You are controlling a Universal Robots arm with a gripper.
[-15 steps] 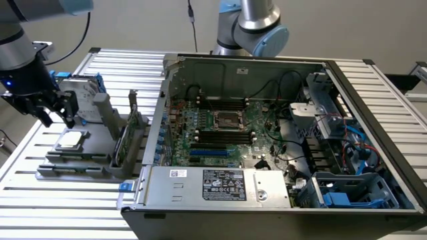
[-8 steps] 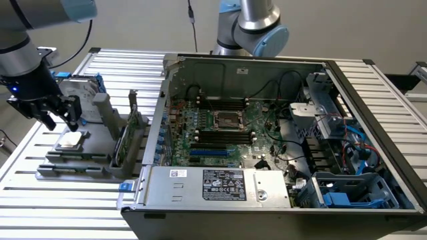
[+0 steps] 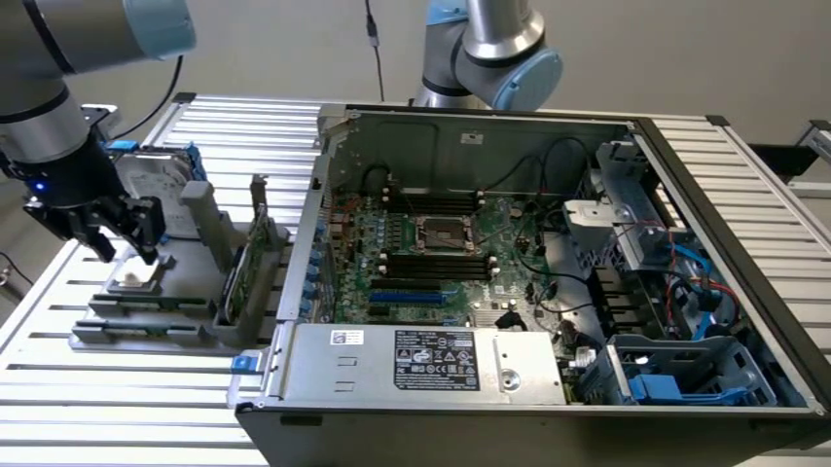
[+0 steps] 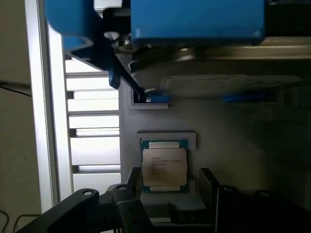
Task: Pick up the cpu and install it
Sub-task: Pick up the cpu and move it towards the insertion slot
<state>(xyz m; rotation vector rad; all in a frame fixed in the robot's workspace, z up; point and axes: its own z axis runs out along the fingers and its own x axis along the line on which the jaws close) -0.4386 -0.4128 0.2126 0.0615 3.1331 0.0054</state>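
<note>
Wrist view shows print on the cpu (image 4: 164,167), flanked by the wide-spread, empty claw (image 4: 169,174).

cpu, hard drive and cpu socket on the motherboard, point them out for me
cpu (image 4: 164,167) wrist view, middle of its silver metal top
hard drive (image 4: 218,83) wrist view, its silver face
cpu socket (image 3: 442,232) exterior view, centre of the socket's metal frame

The end effector (image 3: 126,255) hangs with fingers (image 4: 210,187) spread, leaving free room on both sides of the cpu (image 4: 164,167). The hard drive (image 3: 150,170) stands close behind it, and an upright card (image 3: 244,277) walls off the exterior view's right. Inside the open-topped computer case (image 3: 493,146), the socket (image 3: 439,233) lies reachable between memory slots (image 3: 442,261).
</note>
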